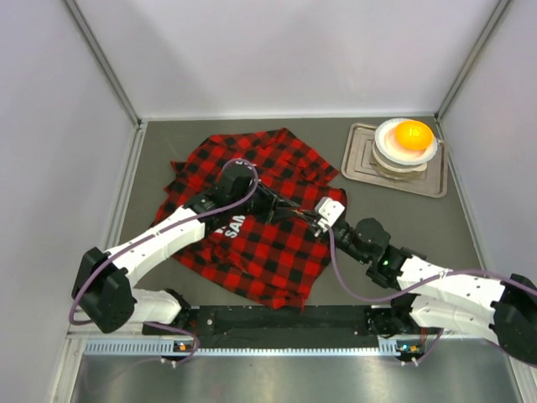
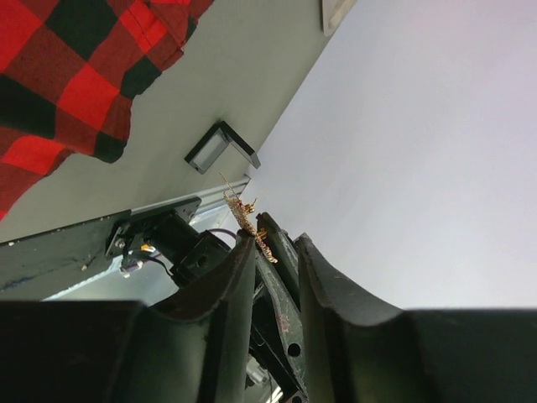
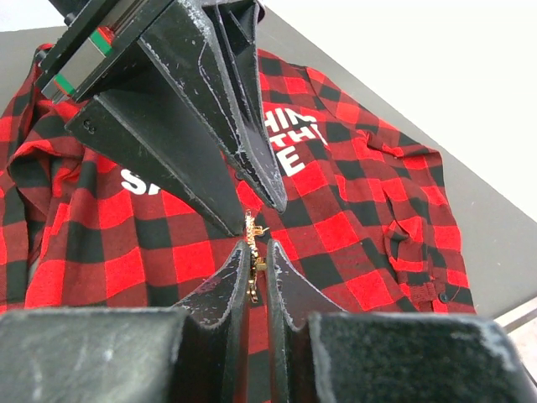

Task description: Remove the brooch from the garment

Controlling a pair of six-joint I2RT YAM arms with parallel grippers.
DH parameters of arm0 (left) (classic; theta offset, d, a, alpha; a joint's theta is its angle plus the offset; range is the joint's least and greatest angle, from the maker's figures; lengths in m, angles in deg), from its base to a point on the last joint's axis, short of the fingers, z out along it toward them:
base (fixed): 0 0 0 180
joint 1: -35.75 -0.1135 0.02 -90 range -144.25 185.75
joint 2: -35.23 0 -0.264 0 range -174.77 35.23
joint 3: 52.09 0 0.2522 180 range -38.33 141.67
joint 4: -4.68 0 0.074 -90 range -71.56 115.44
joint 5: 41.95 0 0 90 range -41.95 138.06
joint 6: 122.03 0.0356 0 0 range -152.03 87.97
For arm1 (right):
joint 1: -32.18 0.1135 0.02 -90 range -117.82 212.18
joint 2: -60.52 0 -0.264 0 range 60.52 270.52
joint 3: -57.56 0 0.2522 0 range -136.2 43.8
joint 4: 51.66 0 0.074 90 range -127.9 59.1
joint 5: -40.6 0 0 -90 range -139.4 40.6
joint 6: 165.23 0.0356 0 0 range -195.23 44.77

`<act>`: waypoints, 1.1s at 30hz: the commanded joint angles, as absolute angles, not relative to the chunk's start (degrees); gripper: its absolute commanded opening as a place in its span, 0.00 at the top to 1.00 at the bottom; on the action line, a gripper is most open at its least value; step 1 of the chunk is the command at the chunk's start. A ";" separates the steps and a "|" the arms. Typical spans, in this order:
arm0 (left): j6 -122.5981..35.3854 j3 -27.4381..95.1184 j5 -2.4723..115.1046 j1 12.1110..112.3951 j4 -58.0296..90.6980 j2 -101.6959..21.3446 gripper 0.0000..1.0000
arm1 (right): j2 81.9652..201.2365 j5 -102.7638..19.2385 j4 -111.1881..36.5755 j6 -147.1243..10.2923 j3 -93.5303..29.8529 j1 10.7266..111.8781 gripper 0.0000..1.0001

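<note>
So the right gripper (image 3: pixel 256 256) is pinching the brooch (image 3: pixel 251 252) just over the garment (image 3: pixel 352 227) lettering. The left gripper (image 3: pixel 258 218) fingers hug it too, can't tell if gripping. The tray (image 1: pixel 357 168) off the garment's far right corner holds a white bowl (image 1: pixel 386 155) with an orange ball (image 1: pixel 413 134) inside.

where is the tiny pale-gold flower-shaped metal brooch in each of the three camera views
Top external: too small to make out; only the red-and-black plaid flannel shirt shows, left of centre.
Left wrist: the brooch sits just left of centre, slightly below the middle.
Right wrist: the brooch is near the centre, slightly below the middle, in front of the shirt.
Shared landmark: the plaid shirt, top-left in left wrist, filling right wrist.
</note>
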State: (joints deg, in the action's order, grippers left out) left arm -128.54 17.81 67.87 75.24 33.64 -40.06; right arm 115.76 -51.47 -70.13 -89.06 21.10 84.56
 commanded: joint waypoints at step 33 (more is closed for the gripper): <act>-95.09 30.93 59.31 77.50 43.79 -41.86 1.00 | 112.11 -60.21 -53.47 -78.95 14.46 87.55 0.23</act>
